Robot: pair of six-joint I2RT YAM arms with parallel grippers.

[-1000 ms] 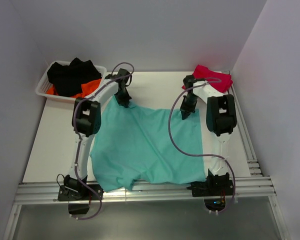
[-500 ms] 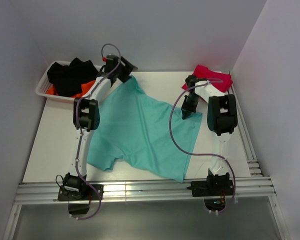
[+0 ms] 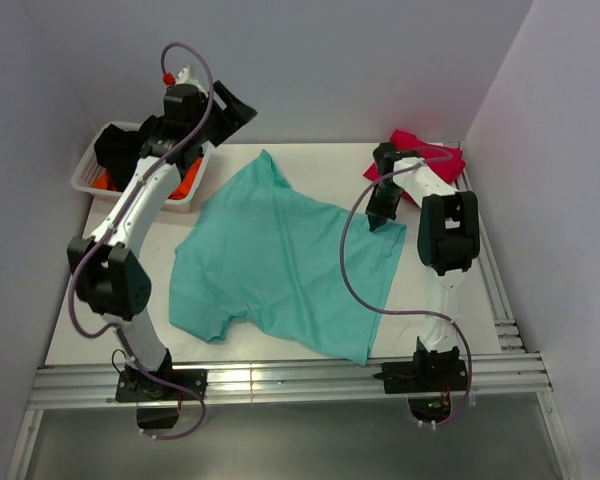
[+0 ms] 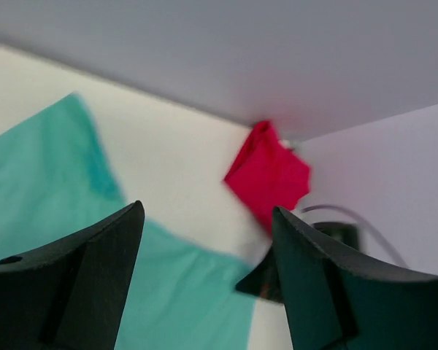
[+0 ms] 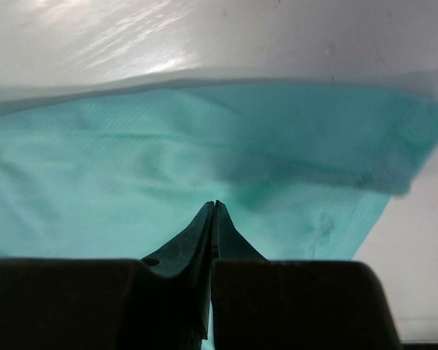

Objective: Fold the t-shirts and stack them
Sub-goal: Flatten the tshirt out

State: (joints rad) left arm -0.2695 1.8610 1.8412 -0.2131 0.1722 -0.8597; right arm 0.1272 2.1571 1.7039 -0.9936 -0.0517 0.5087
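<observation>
A teal t-shirt (image 3: 280, 260) lies spread across the table, one sleeve pointing to the back (image 3: 265, 165). The red t-shirt (image 3: 427, 155) sits folded at the back right corner. My left gripper (image 3: 238, 106) hangs high over the back left, open and empty; in its wrist view (image 4: 206, 213) the teal t-shirt (image 4: 44, 189) and the red t-shirt (image 4: 270, 175) lie far below. My right gripper (image 3: 381, 217) is low at the teal t-shirt's right back corner, shut just above its fabric. Its wrist view shows the closed tips (image 5: 215, 205) against teal cloth (image 5: 131, 168).
A white basket (image 3: 88, 172) at the back left holds black and orange clothes (image 3: 145, 150). Walls close in the back and both sides. A metal rail (image 3: 280, 385) runs along the near edge by the arm bases.
The left gripper was shut on the teal shirt's far edge, dragged it toward the back, let go and rose up and left. The shirt now lies flatter. The right gripper stayed put.
</observation>
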